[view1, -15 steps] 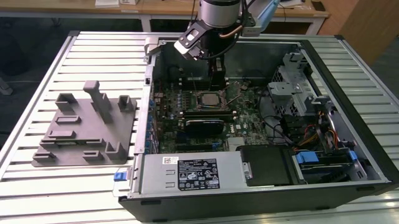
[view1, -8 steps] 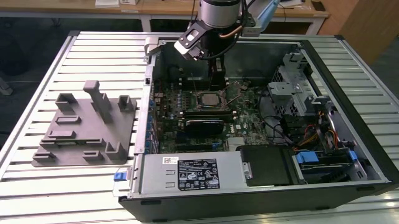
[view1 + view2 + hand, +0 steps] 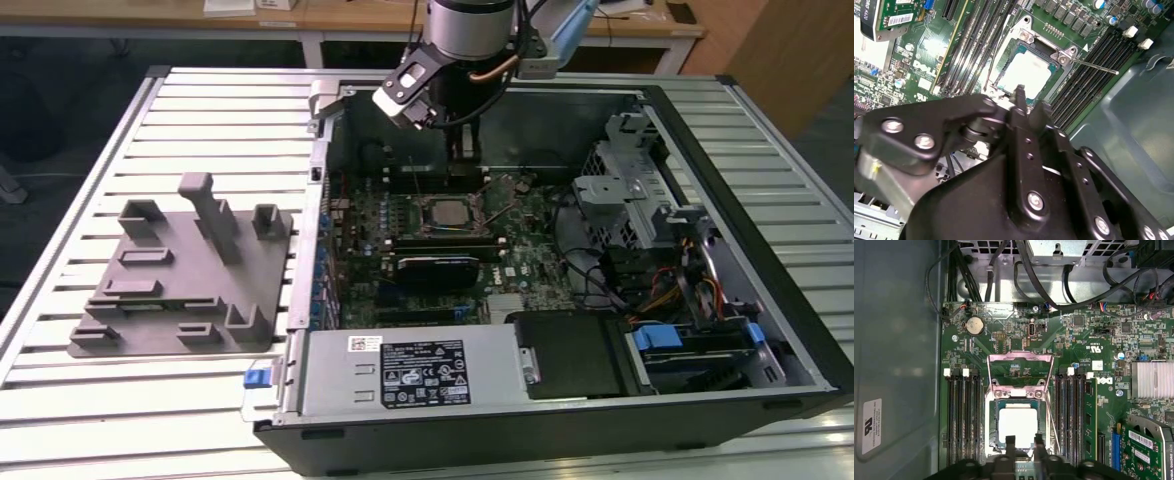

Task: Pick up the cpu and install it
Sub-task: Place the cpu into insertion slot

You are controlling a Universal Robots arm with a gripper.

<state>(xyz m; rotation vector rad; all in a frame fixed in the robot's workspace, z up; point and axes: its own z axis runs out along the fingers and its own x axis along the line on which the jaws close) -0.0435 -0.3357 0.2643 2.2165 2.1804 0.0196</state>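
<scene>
The cpu [image 3: 1018, 426] is a silvery square chip lying flat in the motherboard socket, also seen in the second wrist view [image 3: 1026, 72] and the exterior view [image 3: 441, 212]. The socket's metal load plate [image 3: 1019, 371] stands swung up beside it. My gripper [image 3: 1024, 440] hangs just above the chip's near edge, fingers a little apart with nothing between them. In the exterior view my gripper [image 3: 463, 158] reaches down into the open computer case, above and behind the socket. The black fingers [image 3: 1019, 94] partly cover the chip in the second wrist view.
The open computer case [image 3: 667, 110] lies on a slatted metal table [image 3: 200, 120]. A grey plastic tray with upright posts [image 3: 187, 280] sits at the exterior view's left. Memory slots [image 3: 961, 420] flank the socket; a thin lever [image 3: 1094, 65], cables [image 3: 1044, 285] and a graphics card [image 3: 1149, 447] are nearby.
</scene>
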